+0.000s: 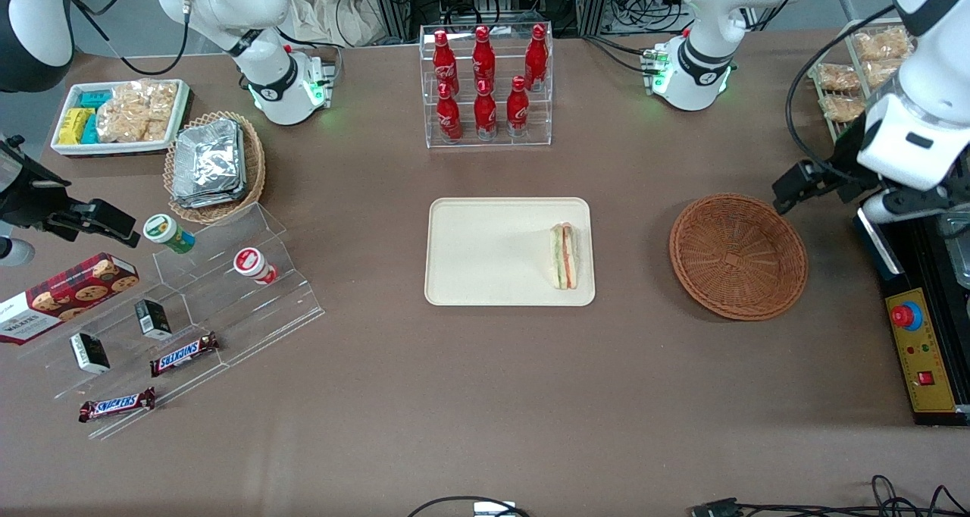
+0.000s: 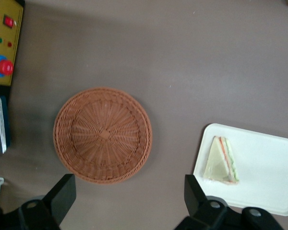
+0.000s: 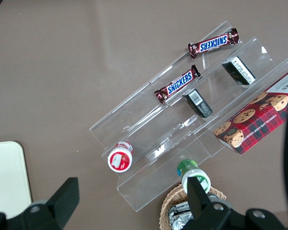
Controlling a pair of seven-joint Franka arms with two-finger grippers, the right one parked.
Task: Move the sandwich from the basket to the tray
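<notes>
On the tray [image 1: 485, 252], close against its rim nearest the basket [image 1: 737, 255], lies the sandwich [image 1: 564, 255], while the gripper [image 2: 127, 196] hangs with fingers spread, grasping nothing, high over bare table beside that basket.

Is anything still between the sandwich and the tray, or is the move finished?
Nothing stands in the way: the sandwich already lies on the tray, near the edge that faces the basket. The basket holds nothing. The gripper is open, raised over the table by the basket, apart from both.
</notes>
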